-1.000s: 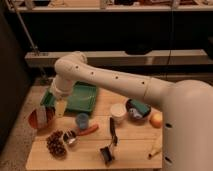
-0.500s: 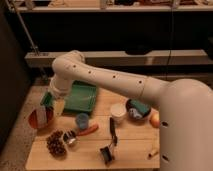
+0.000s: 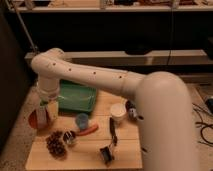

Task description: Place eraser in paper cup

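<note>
Camera view | end effector [image 3: 44, 111] jaws apart, above orange bowl [image 3: 33, 122] | eraser axis: can't tell

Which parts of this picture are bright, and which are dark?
Camera view: the wooden table and the plain white paper cup are lit warmly; the shelves behind lie in deep shadow; the pincer hangs dim at the table's left edge, above a reddish round bowl.

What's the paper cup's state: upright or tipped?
Upright: the paper cup stands on the table, open rim facing up, near the blue cup. The gripper hangs at the table's left end, by the orange bowl.
</note>
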`<state>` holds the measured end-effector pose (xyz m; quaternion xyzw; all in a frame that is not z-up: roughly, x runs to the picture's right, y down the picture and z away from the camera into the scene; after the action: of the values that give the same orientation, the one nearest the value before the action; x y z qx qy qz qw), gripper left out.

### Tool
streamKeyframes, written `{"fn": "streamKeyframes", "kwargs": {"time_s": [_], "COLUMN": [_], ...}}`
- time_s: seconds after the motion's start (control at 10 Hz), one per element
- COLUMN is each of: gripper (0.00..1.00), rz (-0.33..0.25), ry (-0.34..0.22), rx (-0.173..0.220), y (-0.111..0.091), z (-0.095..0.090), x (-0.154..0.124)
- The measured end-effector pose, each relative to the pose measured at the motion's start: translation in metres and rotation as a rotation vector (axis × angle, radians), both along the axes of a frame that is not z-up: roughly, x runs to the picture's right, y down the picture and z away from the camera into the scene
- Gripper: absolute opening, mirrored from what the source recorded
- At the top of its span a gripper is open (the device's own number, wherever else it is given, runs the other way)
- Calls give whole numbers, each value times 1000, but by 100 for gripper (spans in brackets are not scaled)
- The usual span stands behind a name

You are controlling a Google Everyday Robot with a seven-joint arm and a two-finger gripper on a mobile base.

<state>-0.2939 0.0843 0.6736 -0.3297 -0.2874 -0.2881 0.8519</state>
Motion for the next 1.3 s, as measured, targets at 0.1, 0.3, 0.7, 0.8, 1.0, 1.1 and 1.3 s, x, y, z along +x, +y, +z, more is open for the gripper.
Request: {"fn": "streamKeyframes", "kwargs": {"time_s": [0.1,0.3,0.7,0.8,1.0,1.1,1.3], "gripper": [80,80,80,80,80,80,80], "rz": [-112,-278,-411,-413,-409,-416,-484], "ry": [-85,-241,-373,-371,-347,-325,-323], "rx": [-6,-13,-25,-26,0,68,328], "y": [12,29,46,47,47,46,44], "z": [1,8,12,13,17,26,44], "x": [-24,-57,-82,-81,-78,-69,-49]}}
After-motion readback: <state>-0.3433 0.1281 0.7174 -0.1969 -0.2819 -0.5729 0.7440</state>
